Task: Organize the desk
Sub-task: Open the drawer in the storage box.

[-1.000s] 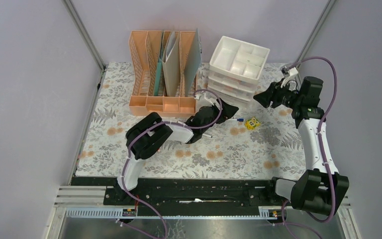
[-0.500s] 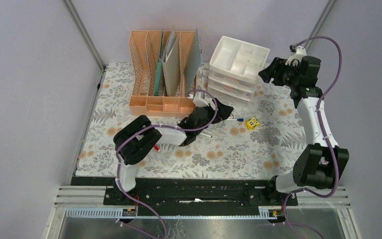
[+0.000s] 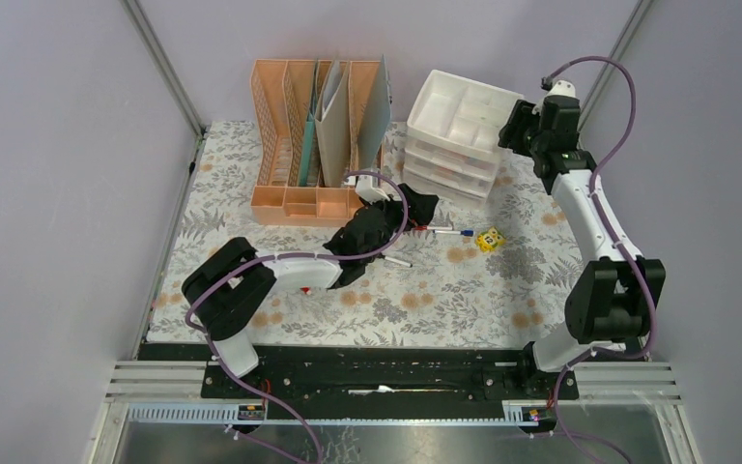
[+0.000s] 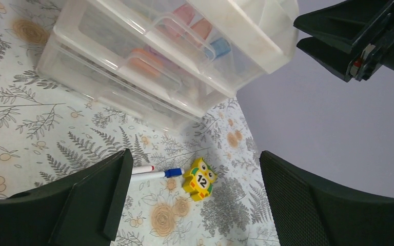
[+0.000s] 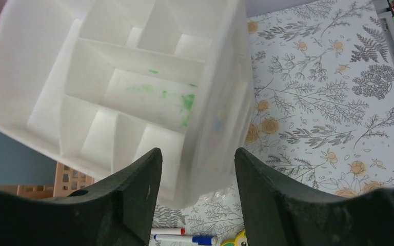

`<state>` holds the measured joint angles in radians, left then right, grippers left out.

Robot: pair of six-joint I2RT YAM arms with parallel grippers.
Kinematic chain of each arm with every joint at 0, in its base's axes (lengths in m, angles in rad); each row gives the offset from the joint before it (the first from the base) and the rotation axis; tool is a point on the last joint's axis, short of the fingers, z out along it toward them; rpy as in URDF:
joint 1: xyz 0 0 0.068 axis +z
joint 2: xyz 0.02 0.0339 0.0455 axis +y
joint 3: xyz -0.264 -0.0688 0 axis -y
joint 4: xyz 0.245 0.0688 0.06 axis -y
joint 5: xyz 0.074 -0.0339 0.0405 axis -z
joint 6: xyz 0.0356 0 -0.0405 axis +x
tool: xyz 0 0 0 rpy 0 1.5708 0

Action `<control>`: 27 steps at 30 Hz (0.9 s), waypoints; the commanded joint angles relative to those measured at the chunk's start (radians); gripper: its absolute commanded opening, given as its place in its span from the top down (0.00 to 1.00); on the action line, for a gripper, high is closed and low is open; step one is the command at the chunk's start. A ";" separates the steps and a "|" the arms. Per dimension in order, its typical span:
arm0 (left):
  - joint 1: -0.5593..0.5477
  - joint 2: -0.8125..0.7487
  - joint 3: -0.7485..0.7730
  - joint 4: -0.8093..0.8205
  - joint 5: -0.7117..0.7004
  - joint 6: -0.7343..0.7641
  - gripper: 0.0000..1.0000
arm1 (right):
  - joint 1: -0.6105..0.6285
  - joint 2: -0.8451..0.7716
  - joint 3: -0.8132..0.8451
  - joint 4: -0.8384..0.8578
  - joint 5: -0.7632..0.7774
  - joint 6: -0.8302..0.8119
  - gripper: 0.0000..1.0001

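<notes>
The desk is a tabletop under pale fern-printed cloth. A yellow owl block marked 12 lies on it at centre right, next to two white markers, one red-capped and one blue-capped. My left gripper is open and empty, well above the cloth just left of the markers. In the left wrist view its jaws frame the owl block and the marker tips. My right gripper is open at the right corner of the white tray. In the right wrist view its jaws straddle that tray corner.
A peach file rack with upright folders stands at the back left. A clear drawer unit with coloured items inside carries the white tray. Another white pen lies by the left arm. Grey walls close in on both sides.
My right arm has swung back, from beside the drawers to the tray's right corner. My left arm's elbow has swung left and its gripper has shifted slightly left.
</notes>
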<state>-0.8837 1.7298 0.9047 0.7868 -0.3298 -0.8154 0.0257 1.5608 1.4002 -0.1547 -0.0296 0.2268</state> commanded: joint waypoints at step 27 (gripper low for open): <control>0.003 0.261 0.126 0.202 0.037 -0.321 0.01 | 0.080 0.071 0.207 -0.099 0.217 0.097 0.97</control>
<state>-0.8833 1.9400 0.9722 0.8719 -0.3103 -1.0355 0.1001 1.6730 1.4815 -0.2661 0.2348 0.2142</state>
